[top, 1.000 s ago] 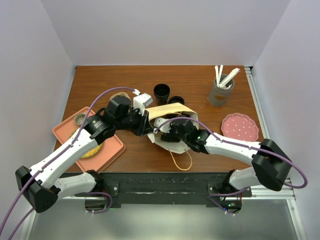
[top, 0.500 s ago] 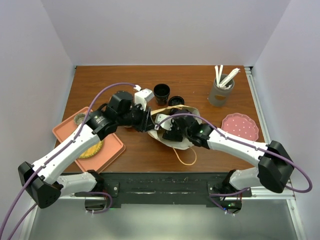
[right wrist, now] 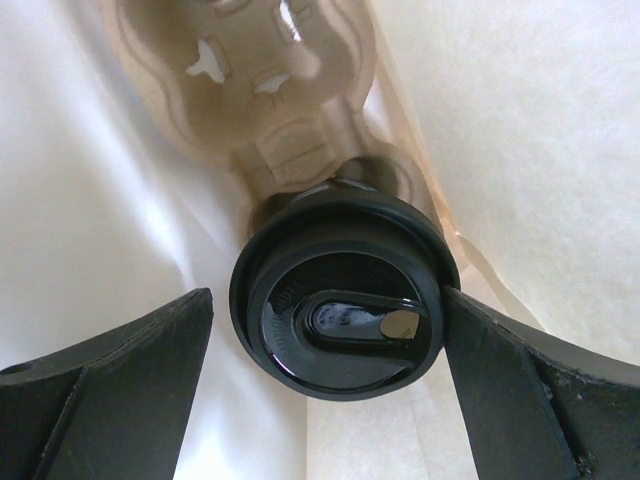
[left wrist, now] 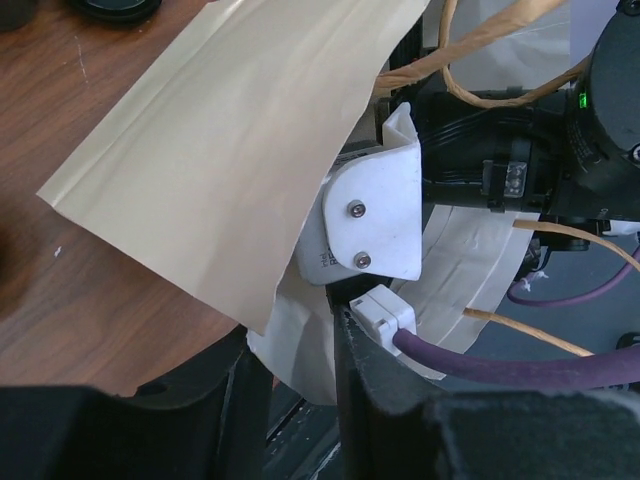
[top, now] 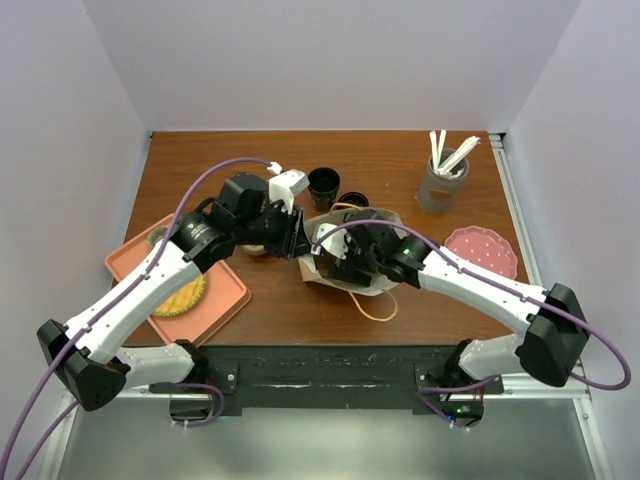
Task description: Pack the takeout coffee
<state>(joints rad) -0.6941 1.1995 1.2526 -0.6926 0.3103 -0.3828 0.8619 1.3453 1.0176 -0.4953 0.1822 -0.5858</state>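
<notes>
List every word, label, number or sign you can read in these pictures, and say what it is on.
No text can be read.
Raised lettering round the lid: too blurred to read.
Small print on the edge of the white bracket: too small to read.

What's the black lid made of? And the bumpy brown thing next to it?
The lid looks like smooth black plastic: glossy, with moulded rings. The brown holder looks like pressed paper pulp: dull, soft-edged, with cut-out slots, though I can't be sure.
</notes>
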